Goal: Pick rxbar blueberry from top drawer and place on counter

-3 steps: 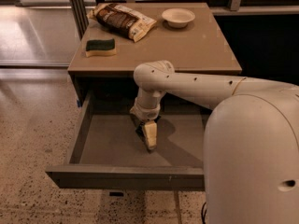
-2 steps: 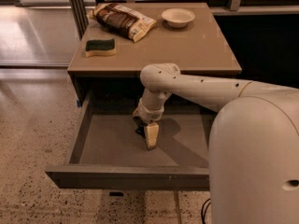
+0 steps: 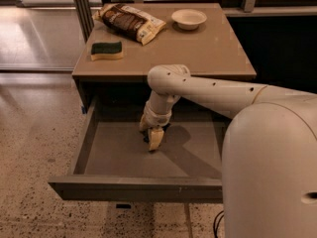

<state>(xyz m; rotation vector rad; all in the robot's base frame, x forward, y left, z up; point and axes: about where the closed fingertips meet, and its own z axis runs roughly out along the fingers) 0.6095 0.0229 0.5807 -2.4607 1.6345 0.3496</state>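
With the pincer (image 3: 154,139) low in the top drawer (image 3: 113,155) beside the likely rxbar blueberry (image 3: 146,139), grip impossible to tell, a shallow hold could drop it on lifting.

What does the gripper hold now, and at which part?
It cannot be told. The gripper is down in the top drawer, right over the dark rxbar blueberry.

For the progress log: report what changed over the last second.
The gripper held its place, staying low inside the top drawer. Its fingers partly closed. The sponge, snack bag and bowl on the counter stayed put.
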